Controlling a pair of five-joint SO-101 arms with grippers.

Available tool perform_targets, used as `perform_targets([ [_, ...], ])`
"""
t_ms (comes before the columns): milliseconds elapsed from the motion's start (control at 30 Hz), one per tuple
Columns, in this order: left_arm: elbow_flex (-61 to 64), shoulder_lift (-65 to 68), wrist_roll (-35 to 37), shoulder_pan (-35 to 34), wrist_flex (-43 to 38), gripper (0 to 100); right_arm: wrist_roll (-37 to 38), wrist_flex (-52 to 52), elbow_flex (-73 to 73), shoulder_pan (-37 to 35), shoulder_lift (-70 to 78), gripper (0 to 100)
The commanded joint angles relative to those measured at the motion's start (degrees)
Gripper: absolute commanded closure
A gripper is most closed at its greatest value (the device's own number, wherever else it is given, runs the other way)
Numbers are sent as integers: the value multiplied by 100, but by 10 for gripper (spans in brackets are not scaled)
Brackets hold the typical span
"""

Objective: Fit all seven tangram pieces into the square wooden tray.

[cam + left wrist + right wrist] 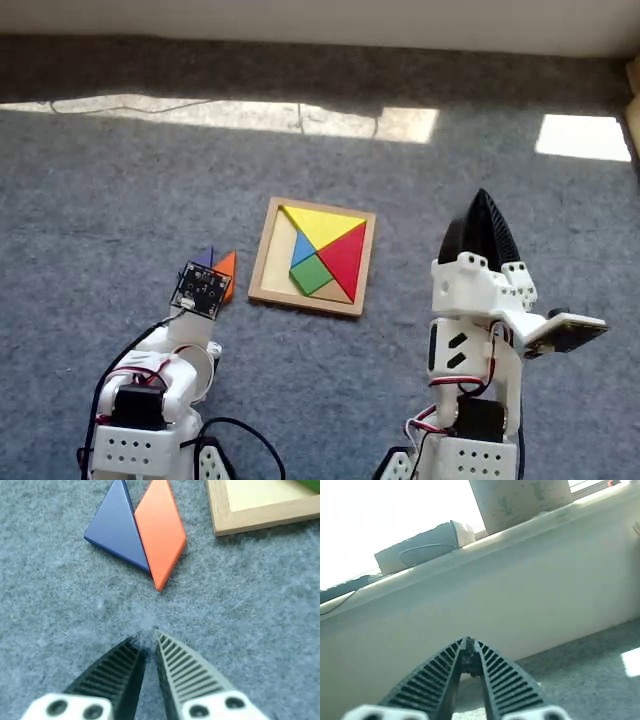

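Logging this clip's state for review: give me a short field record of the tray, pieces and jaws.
tray: on the carpet, left part bare
in tray: yellow piece, red piece, blue piece, green piece
outside: navy triangle and orange piece, touching, on the carpet left of the tray in the high view
left jaws: shut, low over the carpet, just short of the orange piece
right jaws: shut, raised, empty
task: not done

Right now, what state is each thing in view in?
wooden tray: partly filled, bare along the side nearest the loose pieces.
orange parallelogram: outside the tray, flat.
dark blue triangle: outside the tray, flat, touching the orange parallelogram.
left end effector: shut, empty, by the loose pieces.
right end effector: shut, empty, raised.
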Motion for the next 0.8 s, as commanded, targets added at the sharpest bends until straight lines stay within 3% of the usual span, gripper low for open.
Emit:
perform_targets([
  [0,119,-189,53,-66,9,993,70,673,708,259,-119,995],
  [433,119,-189,62,-40,9,993,70,3890,708,321,-119,995],
  [767,119,-189,62,-31,9,993,70,5121,699,312,-84,995],
])
